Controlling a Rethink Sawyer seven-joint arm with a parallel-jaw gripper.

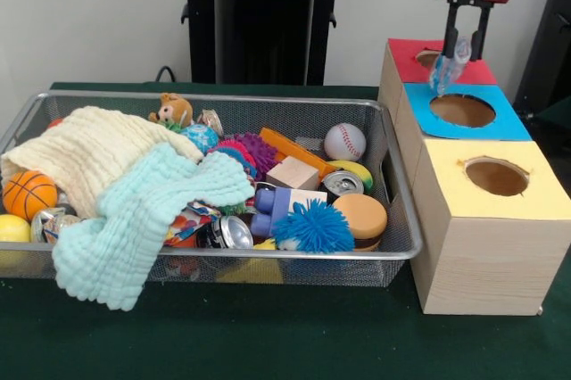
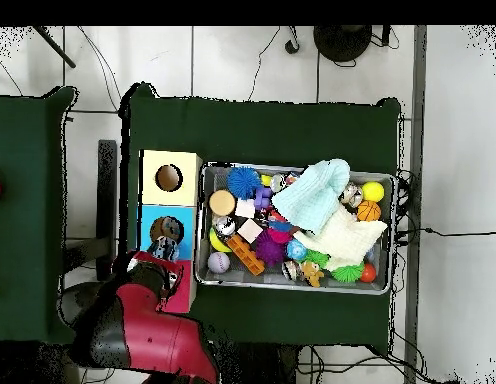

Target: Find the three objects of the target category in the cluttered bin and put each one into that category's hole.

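My gripper (image 1: 464, 50) hangs at the right, shut on a small see-through plastic bottle (image 1: 446, 70). The bottle dangles tilted over the near edge of the red-topped box (image 1: 406, 54), just behind the round hole (image 1: 462, 111) of the blue-topped box. In the overhead view the gripper (image 2: 167, 250) and bottle (image 2: 164, 245) sit over the line between the red and blue tops. The wire mesh bin (image 1: 268, 99) lies to the left, but to the right in the overhead view (image 2: 292, 169), full of clutter. No other clear bottle shows in it.
A yellow-topped box (image 1: 535, 185) with its own hole stands nearest the camera. The bin holds cream and mint cloths (image 1: 134, 210), silver cans (image 1: 227, 233), a baseball (image 1: 344, 141), a basketball (image 1: 28, 194), a blue spiky ball (image 1: 314, 227), blocks and a teddy (image 1: 174, 111).
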